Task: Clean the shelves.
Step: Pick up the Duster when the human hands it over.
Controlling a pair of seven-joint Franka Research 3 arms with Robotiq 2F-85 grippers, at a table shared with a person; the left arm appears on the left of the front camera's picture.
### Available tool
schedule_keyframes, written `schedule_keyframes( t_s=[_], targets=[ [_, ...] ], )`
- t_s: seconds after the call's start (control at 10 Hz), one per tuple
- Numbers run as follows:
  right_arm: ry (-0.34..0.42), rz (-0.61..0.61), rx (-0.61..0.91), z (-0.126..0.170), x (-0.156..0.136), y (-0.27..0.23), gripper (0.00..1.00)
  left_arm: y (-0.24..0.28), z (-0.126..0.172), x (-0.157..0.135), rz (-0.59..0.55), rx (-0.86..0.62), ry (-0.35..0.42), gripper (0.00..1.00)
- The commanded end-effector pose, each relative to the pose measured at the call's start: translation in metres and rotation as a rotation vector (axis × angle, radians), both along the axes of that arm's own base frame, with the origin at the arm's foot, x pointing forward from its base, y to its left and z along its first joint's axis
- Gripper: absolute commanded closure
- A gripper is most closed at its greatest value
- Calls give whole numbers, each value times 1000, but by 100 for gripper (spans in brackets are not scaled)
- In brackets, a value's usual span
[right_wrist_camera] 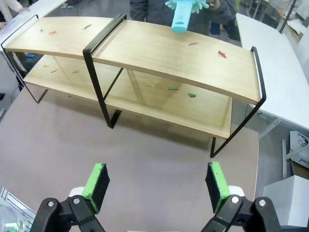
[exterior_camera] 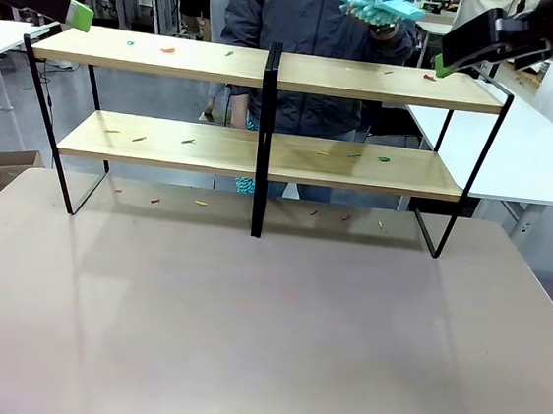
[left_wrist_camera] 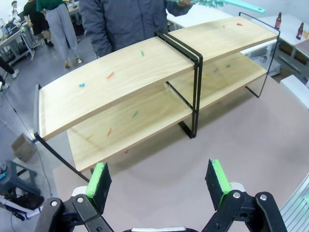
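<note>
The shelves (exterior_camera: 369, 81) stand across the far half of the table, two light-wood boards in a black frame with a central post. Small coloured scraps (exterior_camera: 168, 49) lie on both boards and on the table beneath. Behind them a person holds a teal fluffy duster (exterior_camera: 377, 2) above the right half. My left gripper (exterior_camera: 79, 16) hovers at the top board's left end and my right gripper (exterior_camera: 445, 65) at its right end. In the left wrist view the left gripper (left_wrist_camera: 158, 181) is open and empty above the shelves (left_wrist_camera: 130, 72). The right gripper (right_wrist_camera: 156, 181) is likewise open over the shelves (right_wrist_camera: 159, 53), with the duster (right_wrist_camera: 183, 12) beyond.
The brown table (exterior_camera: 264, 324) stretches bare in front of the rack. White tables (exterior_camera: 540, 146) flank it right and left. A cardboard box (exterior_camera: 9, 164) sits on the floor at left. Bottles (left_wrist_camera: 278, 19) stand on a far table.
</note>
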State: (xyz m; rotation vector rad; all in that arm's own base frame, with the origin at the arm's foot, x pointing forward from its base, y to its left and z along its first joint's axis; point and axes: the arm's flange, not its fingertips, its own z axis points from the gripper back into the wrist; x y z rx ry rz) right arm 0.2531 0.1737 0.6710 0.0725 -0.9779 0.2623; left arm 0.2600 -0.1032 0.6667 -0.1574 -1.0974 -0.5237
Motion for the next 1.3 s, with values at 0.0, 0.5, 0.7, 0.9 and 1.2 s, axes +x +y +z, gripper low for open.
schedule_keyframes(
  t_s=[0.0,0.5,0.7,0.9,1.2],
  targets=[
    [-2,0,1,1,-1,0,0,1,0,0,-2,2,-1,0],
    [431,235,261,28,91,-50,0,1,0,0,-2,2,-1,0],
    [567,139,511,31,143,-91,0,1,0,0,-2,2,-1,0],
    [383,187,365,3,129,-81,0,1,0,0,-2,2,-1,0],
    [497,214,845,21,186,-121,0,1,0,0,-2,2,-1,0]
  ],
)
